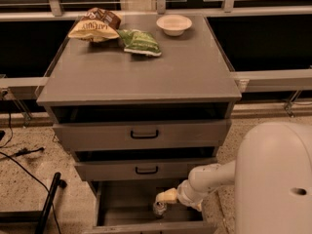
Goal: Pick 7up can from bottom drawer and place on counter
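— Grey cabinet (97, 135), bottom drawer (122, 204) pulled open. Where's the can?
— 7up can (159, 208) on the drawer floor, just beneath my gripper (165, 196), near the front. I'm not clamped on it; my gripper is open.

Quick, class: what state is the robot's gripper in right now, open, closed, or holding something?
Gripper: down in the bottom drawer, just above the 7up can; open, not holding anything.
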Available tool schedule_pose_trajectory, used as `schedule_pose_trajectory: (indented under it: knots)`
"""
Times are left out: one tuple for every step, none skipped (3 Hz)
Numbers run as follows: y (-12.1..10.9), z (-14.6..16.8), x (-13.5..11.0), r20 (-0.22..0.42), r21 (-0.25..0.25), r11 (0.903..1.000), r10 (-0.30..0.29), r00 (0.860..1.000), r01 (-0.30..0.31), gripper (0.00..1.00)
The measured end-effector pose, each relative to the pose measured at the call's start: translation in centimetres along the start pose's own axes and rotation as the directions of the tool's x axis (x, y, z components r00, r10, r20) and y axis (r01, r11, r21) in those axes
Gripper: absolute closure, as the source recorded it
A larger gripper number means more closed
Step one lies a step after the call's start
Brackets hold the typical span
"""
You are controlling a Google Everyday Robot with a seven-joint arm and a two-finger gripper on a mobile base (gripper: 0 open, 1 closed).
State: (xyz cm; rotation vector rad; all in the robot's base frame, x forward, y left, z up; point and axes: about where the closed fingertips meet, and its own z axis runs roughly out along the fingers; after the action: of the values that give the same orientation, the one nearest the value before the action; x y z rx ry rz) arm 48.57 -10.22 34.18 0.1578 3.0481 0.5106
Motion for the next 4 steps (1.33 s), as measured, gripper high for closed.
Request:
schedule_pose_trajectory:
  knots:
    - [0.5, 3.5, 0.4, -0.023, -0.017, 0.9998, -0.015, 1.0, 0.015, 0.0]
    - [0.9, 5.3, 0.3, -0.027, -0.07, 0.9973, -0.027, 0.999, 0.025, 0.0]
    - [1.1, 6.9, -0.1, -0.018, -0.15, 0.9884, -0.026, 0.999, 0.023, 0.0]
    - [1.1, 7.5, -0.3, -0.009, -0.19, 0.9815, -0.026, 1.0, 0.024, 0.0]
